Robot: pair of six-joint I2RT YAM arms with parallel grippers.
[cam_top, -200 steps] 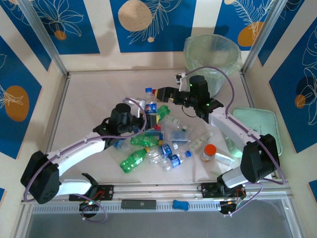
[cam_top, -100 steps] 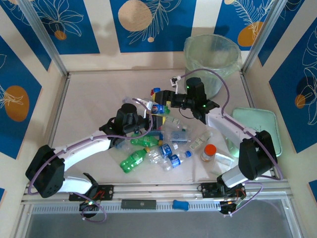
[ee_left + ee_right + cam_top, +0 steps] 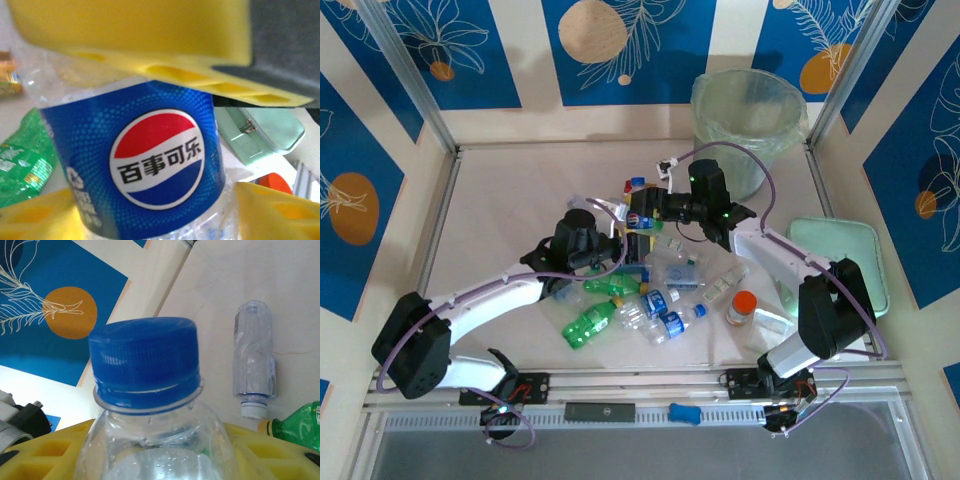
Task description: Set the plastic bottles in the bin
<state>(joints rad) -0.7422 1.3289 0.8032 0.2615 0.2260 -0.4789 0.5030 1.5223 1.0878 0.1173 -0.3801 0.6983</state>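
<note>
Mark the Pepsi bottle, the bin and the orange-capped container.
Pepsi bottle [image 3: 157,160]: left wrist view, on the label's round logo.
bin [image 3: 788,135]: top external view, on its right wall.
orange-capped container [image 3: 743,302]: top external view, on the orange cap.

Pepsi bottle [image 3: 160,170]: clear body, blue label, red-white-blue roundel
cap [image 3: 142,357]: solid blue
bin [image 3: 750,120], upper right: see-through grey-green
tray [image 3: 850,255], right edge: mint green
walls [image 3: 660,50]: blue panels, white leaf outlines, orange circles, pretty loud tbh
finger pads [image 3: 40,452]: bright yellow
</note>
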